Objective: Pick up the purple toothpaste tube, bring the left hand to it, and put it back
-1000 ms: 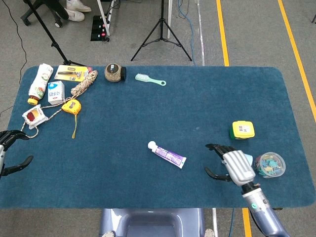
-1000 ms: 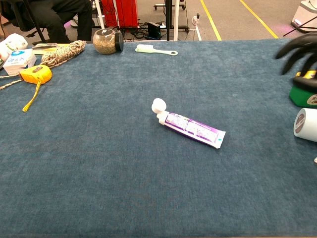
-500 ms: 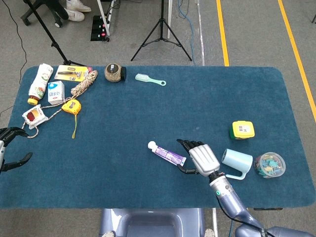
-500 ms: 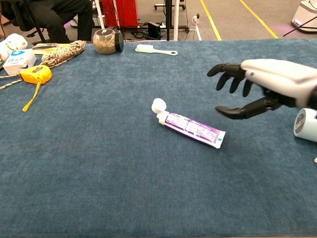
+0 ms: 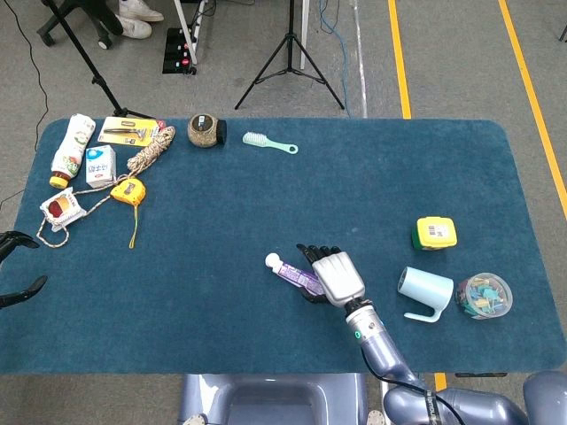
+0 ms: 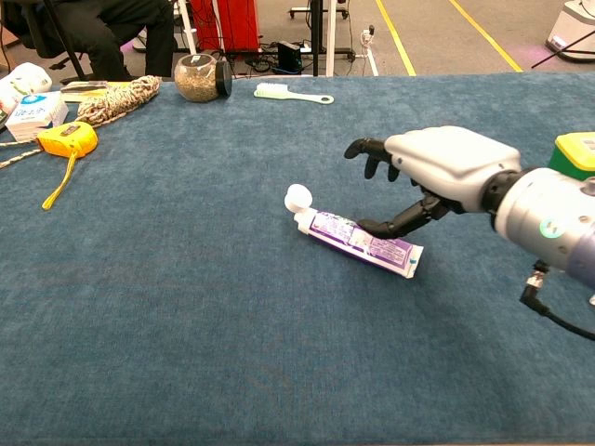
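The purple toothpaste tube (image 6: 358, 241) lies flat on the blue table, its white cap (image 6: 298, 196) pointing up-left. In the head view the tube (image 5: 292, 271) is partly covered by my right hand (image 5: 332, 274). My right hand (image 6: 423, 172) hovers just over the tube's far end with fingers spread apart, and its thumb (image 6: 395, 223) reaches down close to the tube's edge. It holds nothing. My left hand (image 5: 13, 266) shows only as dark fingertips at the left edge of the head view, apart and empty, far from the tube.
A light blue cup (image 5: 423, 289), a yellow box (image 5: 434, 234) and a tub of clips (image 5: 484, 295) stand to the right. A tape measure (image 5: 128, 189), rope (image 5: 152, 149), bottle (image 5: 73, 147), jar (image 5: 205, 130) and brush (image 5: 268, 142) lie at the back left.
My right hand has swept leftwards from beside the cup to just above the toothpaste tube. My left hand has slid further out of frame at the left.
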